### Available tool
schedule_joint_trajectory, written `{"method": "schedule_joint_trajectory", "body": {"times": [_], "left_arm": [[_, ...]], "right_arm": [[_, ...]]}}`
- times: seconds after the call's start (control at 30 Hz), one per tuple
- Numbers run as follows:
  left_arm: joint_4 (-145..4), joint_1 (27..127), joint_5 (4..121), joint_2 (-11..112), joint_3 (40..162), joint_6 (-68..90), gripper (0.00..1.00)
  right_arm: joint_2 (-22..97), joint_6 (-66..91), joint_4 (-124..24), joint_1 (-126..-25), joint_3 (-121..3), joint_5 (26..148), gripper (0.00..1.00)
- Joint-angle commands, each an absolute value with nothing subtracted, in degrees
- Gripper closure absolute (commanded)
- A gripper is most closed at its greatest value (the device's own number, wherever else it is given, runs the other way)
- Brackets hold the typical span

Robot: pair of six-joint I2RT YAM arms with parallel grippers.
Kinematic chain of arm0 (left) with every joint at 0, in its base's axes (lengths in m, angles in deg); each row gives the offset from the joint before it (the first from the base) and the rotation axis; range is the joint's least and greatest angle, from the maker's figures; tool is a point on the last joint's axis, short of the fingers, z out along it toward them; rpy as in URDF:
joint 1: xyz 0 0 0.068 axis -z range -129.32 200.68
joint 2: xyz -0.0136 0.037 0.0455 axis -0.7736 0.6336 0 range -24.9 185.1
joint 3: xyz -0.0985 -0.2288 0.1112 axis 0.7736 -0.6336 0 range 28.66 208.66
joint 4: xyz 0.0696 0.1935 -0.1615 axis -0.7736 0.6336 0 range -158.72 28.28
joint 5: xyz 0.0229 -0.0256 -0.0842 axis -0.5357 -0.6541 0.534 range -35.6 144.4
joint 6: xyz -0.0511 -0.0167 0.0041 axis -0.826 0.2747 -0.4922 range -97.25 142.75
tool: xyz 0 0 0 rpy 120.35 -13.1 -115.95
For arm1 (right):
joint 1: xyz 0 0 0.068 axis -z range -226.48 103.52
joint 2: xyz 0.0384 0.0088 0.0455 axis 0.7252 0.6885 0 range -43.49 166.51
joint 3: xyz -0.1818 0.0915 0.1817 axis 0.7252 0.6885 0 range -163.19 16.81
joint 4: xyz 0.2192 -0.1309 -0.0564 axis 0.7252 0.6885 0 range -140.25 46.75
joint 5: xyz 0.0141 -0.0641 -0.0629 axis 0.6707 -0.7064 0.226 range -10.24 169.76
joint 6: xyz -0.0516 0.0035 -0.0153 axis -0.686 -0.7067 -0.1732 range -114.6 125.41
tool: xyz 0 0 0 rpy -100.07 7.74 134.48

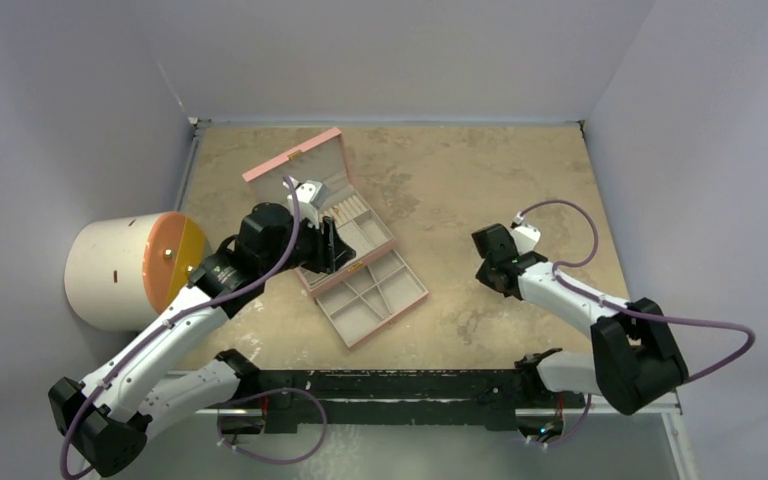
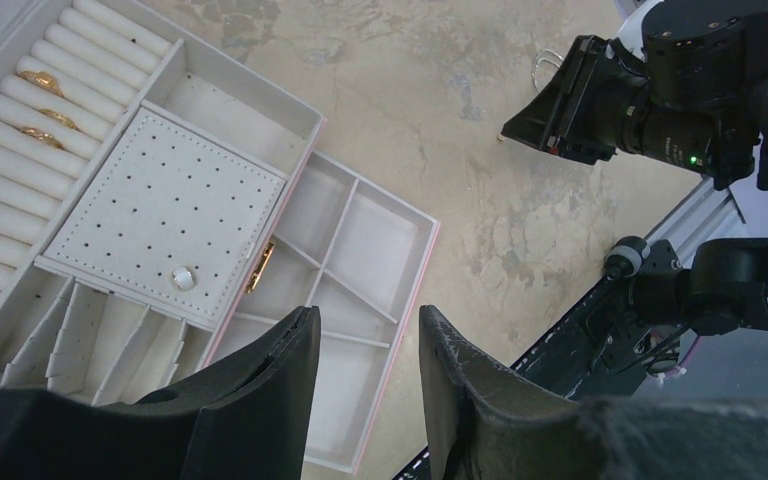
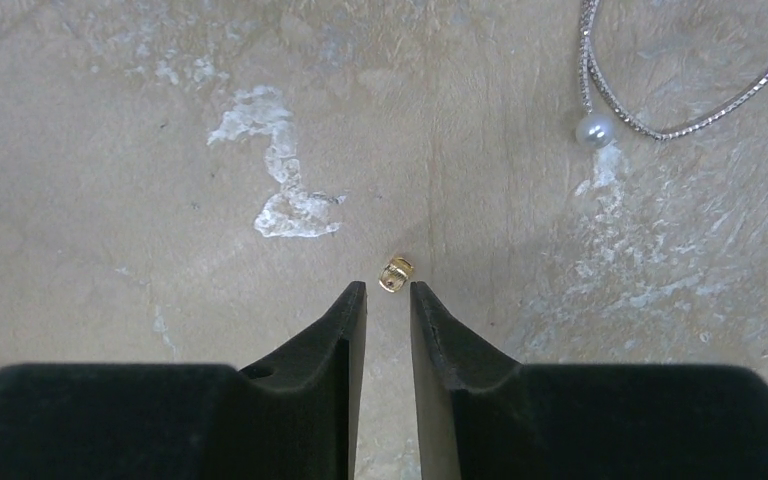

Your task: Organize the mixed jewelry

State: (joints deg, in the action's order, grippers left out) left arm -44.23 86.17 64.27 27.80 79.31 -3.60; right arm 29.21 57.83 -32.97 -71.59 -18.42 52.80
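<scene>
The pink compartmented box (image 1: 400, 290) lies open left of centre. Three tiny gold rings (image 2: 40, 82) sit in its white ring rolls, and a small pearl stud (image 2: 184, 277) sits on the perforated pad. My left gripper (image 2: 370, 320) is open and empty above the box's lower compartments; it also shows in the top view (image 1: 335, 247). My right gripper (image 3: 388, 288) points down at the bare table, jaws a narrow gap apart with nothing between them. A tiny gold piece (image 3: 396, 273) lies on the table just beyond its fingertips. A thin silver hoop with a pearl (image 3: 597, 128) lies to the upper right.
The box lid (image 1: 295, 160) stands open toward the back. A white cylinder with an orange end (image 1: 125, 270) lies at the left wall. A black rail (image 1: 390, 385) runs along the near edge. Walls close off the left, back and right.
</scene>
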Motion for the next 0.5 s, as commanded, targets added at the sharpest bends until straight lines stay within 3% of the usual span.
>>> {"method": "schedule_joint_trajectory", "body": {"times": [0.0,0.47], "left_arm": [[-46.3,86.2,64.8,26.8,78.9,-3.0,0.60],[-46.2,86.2,64.7,27.3,79.0,-2.8,0.60]], "right_arm": [[31.2,60.5,-33.7,-71.2,-18.6,53.2,0.75],[33.2,60.9,-33.7,-70.8,-19.0,53.0,0.89]]}}
